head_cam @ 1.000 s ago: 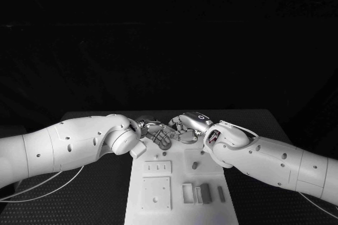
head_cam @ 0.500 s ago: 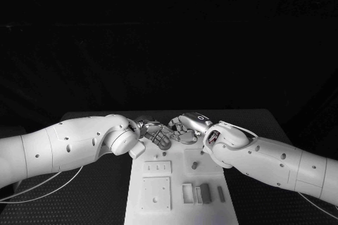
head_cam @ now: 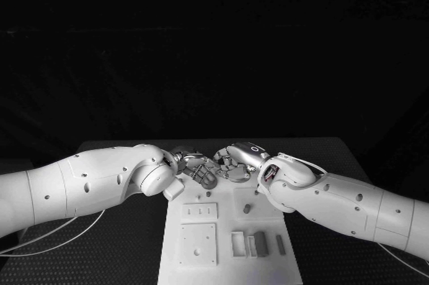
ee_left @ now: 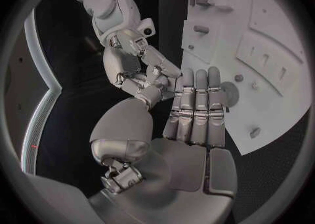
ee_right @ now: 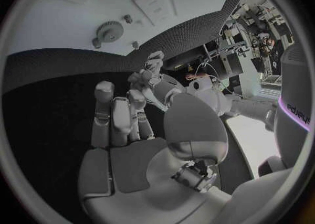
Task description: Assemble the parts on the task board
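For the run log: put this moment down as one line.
left hand: partly closed, fingers over task board far end | right hand: open, holds nothing | gear: on board, untouched | parts: near end, in place

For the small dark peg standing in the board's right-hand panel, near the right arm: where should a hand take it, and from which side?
Pinch the peg near its top, from above, thumb against a finger. It stands upright out of the task board, so probably just its upper sides are free. The right hand looks nearer, and open.
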### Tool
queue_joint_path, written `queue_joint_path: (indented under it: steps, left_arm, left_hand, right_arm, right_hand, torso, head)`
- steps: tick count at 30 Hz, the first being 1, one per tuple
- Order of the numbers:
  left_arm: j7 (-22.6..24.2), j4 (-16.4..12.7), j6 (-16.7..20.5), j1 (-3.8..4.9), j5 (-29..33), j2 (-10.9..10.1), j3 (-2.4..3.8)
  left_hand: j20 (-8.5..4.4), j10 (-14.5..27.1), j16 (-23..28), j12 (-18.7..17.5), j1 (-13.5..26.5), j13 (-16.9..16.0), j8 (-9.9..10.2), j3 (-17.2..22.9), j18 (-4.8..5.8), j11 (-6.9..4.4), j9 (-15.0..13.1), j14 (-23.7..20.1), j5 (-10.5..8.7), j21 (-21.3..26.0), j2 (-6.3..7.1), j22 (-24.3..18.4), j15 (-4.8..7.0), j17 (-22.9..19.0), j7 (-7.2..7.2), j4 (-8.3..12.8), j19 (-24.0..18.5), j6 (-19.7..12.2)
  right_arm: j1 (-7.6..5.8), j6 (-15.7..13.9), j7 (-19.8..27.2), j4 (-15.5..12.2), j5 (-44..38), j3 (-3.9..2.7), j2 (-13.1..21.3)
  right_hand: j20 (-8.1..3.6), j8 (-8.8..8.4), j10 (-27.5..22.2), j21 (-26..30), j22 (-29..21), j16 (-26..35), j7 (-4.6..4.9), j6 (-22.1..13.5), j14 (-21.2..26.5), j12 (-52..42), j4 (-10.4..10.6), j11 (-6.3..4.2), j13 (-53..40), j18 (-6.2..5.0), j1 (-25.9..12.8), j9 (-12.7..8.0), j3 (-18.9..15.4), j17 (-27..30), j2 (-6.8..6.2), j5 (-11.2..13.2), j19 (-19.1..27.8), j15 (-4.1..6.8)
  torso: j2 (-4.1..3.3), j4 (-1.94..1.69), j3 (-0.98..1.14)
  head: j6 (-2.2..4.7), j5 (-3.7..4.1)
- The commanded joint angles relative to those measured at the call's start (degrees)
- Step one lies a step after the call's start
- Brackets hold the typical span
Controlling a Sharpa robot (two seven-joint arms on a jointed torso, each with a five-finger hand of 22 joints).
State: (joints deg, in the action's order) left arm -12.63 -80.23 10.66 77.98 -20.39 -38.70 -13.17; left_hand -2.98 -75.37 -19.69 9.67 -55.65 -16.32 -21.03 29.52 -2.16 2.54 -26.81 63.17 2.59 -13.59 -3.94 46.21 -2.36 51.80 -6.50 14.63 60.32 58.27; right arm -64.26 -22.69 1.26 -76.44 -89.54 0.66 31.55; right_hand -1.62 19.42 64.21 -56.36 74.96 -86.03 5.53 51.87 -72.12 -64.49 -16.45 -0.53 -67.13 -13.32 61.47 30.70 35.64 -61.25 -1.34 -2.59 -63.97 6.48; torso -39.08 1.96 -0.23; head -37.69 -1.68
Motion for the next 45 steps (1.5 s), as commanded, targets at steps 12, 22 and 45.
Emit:
queue_joint_path:
  steps: [12, 22, 45]
  left_arm:
    - [0.4, 0.0, 0.4, 0.18, -1.4, -0.2, 0.19]
    - [-1.1, -0.2, 0.1, 0.18, -4.5, -1.1, 0.14]
    - [-16.5, -7.0, -6.2, -0.63, -26.1, -5.1, -0.69]
  left_hand:
    - [-0.38, -0.8, -0.4, 0.6, 0.0, -0.8, -0.5, 1.1, -0.62, -0.22, -0.5, 0.9, 0.21, -0.6, -1.05, 0.7, 0.25, 1.0, 0.79, 0.2, 0.5, 1.3]
    - [-0.55, -1.1, -0.4, 0.7, 0.2, -1.2, -0.6, 1.5, -0.50, -0.35, -0.7, 1.1, 0.21, -0.7, -0.95, 1.0, 0.42, 1.5, 0.92, 0.5, 0.5, 1.6]
    - [-1.34, -2.8, -0.9, 1.4, 1.0, -3.0, -0.9, 2.4, 0.45, -1.10, -1.4, 2.9, 0.22, -1.3, -0.14, 3.3, 1.29, 4.2, 1.38, 1.0, -0.5, 2.7]
  right_arm:
    - [0.21, -5.1, 2.9, 1.0, 7.6, 0.14, 0.8]
    - [0.16, -7.7, 4.9, 0.2, 14.4, -0.81, 4.5]
    - [-6.04, -4.6, 6.4, 9.9, 36.1, -2.44, 7.6]
  right_hand:
    - [1.60, -7.83, -6.4, 2.4, 0.6, 2.7, 5.09, -7.6, 9.1, 2.8, 0.7, 4.64, 0.6, -1.60, -6.0, -3.3, -6.1, 5.4, -8.33, -0.2, 4.1, -4.41]
    - [2.36, -7.99, -7.6, 3.1, 0.6, 2.8, 5.48, -8.3, 10.3, 2.8, 1.7, 5.04, 0.7, -1.68, -5.9, -3.4, -6.4, 5.4, -8.88, -0.3, 5.0, -4.82]
    - [2.57, -7.37, -7.6, 3.0, 0.8, 2.4, 5.27, -7.6, 10.5, 2.3, 2.2, 4.84, 1.0, -1.68, -6.4, -3.2, -7.4, 5.4, -6.91, -0.3, 5.2, -4.64]
  torso:
    - [0.05, 0.05, 0.05]
    - [0.02, 0.05, 0.09]
    - [-0.02, -0.10, 0.08]
  head:
    - [-0.23, -0.11]
    - [-0.42, -0.60]
    - [-2.73, -0.48]
